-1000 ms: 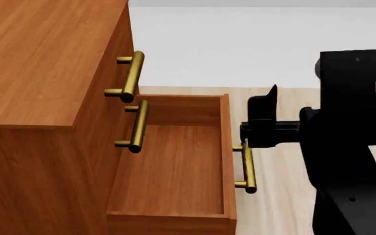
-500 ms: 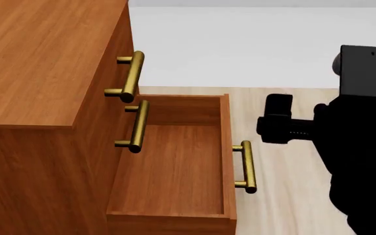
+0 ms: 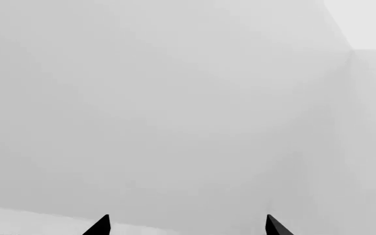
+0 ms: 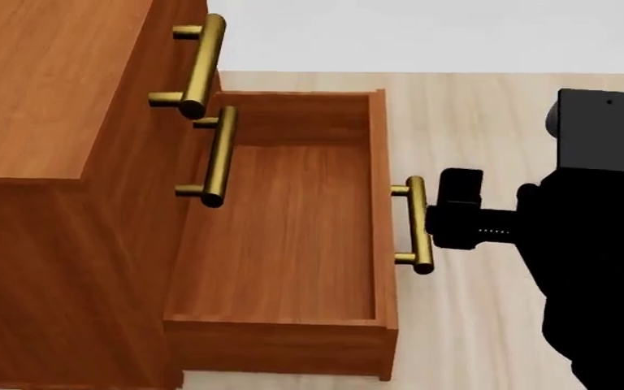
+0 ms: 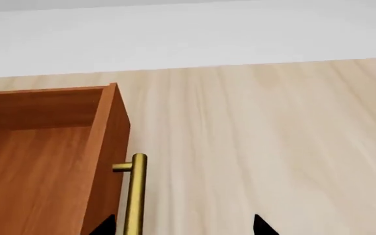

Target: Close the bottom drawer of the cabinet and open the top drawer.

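Bottom drawer (image 4: 279,236) out — right tool (image 5: 182,226) seemingly spread.

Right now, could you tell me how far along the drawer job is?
Nothing looks done yet: the bottom drawer stands pulled out of the cabinet, its inside bare. In hand: the right end effector sits beside that drawer's brass handle, which shows between its tips in the wrist view. Left: push it shut, then open the top drawer, whose handle sits back at the cabinet front.
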Controlling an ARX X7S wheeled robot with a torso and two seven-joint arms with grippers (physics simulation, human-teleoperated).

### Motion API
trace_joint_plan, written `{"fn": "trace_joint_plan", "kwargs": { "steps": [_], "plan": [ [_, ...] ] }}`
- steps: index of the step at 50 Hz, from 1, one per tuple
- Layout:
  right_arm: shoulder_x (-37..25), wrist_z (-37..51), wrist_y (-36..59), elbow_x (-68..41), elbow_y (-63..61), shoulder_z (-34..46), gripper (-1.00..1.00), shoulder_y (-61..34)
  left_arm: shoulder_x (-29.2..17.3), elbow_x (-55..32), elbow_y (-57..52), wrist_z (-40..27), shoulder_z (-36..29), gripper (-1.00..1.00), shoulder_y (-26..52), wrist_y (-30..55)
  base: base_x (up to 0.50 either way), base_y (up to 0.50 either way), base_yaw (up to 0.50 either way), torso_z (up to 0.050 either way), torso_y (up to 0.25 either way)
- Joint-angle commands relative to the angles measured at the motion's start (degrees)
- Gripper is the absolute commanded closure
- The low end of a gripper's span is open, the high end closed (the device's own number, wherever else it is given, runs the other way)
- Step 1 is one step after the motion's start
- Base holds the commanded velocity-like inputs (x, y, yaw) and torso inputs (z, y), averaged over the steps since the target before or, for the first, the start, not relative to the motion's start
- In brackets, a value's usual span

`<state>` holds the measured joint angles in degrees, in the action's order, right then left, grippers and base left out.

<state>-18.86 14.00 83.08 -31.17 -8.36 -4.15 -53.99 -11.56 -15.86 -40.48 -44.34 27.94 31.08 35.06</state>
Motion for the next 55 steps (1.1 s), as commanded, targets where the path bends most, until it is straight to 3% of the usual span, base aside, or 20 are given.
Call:
{"fn": "trace_joint_plan", "kwargs": {
  "steps": [1,19,27,33,55],
  "plan": [
    [-0.3,0.0,-1.5,-0.1,0.7,0.6,-1.0,1.7,-0.2,-0.3,0.1,-0.3,-0.1,-1.0,-0.1,-0.1,0.0,0.0,0.0,0.0,-0.197],
    [-1.0,-0.2,-3.6,0.4,3.6,2.1,-1.0,2.7,0.2,-2.1,0.2,-0.2,0.8,-1.0,-0.2,-0.8,0.0,0.0,0.0,0.0,-0.184],
    [-4.0,-0.7,-9.0,4.9,6.1,10.9,-1.0,3.0,0.1,-2.2,0.3,-0.3,0.6,-1.0,-0.4,-1.1,0.0,0.0,0.0,0.0,0.0],
    [-3.8,-0.5,-8.7,4.9,5.8,11.7,-1.0,3.4,-0.2,-2.3,0.3,-0.5,0.5,-1.0,-0.4,-0.8,0.0,0.0,0.0,0.0,0.0],
    [-3.7,-1.9,-16.2,12.0,16.0,26.8,-1.0,0.0,-0.5,-3.3,0.5,-0.5,0.4,-1.0,-0.7,-1.3,0.0,0.0,0.0,0.0,0.0]
  ]
}}
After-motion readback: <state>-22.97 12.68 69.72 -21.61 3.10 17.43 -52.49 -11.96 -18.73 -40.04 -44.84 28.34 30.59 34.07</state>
